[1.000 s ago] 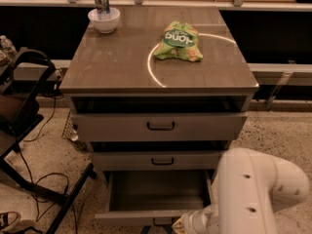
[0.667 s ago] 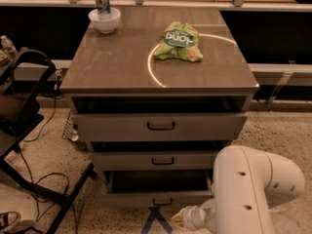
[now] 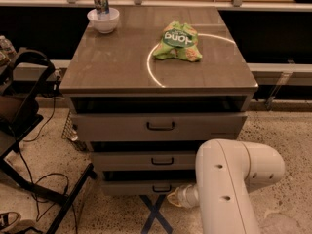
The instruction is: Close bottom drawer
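Bottom drawer (image 3: 127,187): sitting almost fully in, below the middle drawer (image 3: 122,160).
Gripper (image 3: 175,197): you are seeing it resting at that drawer's front, right of the handle (image 3: 162,189).
Grip: you cannot tell.

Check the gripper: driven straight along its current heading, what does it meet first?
The gripper sits low at the end of the white arm, pointing left toward the front of the bottom drawer, near its dark handle. It would probably meet that drawer front first. It may already be touching, since depth is unclear.
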### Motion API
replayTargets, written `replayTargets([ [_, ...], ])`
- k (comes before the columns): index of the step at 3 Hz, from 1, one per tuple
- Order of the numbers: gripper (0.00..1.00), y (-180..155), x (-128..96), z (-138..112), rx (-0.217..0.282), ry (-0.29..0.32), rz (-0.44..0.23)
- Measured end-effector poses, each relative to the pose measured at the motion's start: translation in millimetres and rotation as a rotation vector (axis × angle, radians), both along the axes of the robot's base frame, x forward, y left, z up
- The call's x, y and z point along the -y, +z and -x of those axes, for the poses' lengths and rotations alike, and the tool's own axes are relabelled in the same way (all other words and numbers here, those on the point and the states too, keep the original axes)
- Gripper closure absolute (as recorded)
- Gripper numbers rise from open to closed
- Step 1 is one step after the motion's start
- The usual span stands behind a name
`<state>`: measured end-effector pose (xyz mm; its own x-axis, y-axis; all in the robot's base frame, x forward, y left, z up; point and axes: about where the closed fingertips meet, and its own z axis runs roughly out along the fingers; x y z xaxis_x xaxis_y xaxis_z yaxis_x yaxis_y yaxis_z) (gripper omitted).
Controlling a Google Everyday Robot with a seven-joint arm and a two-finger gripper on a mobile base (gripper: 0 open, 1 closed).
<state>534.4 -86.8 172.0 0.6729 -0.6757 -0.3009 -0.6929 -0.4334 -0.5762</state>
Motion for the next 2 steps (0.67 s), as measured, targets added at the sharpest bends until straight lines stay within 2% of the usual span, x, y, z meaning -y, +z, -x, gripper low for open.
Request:
replayTargets([
  [1, 1.0, 0, 0, 0, 0.0, 0.0, 0.0],
  [2, 1.0, -12, 0, -18, 0.002, 0.005, -0.021],
])
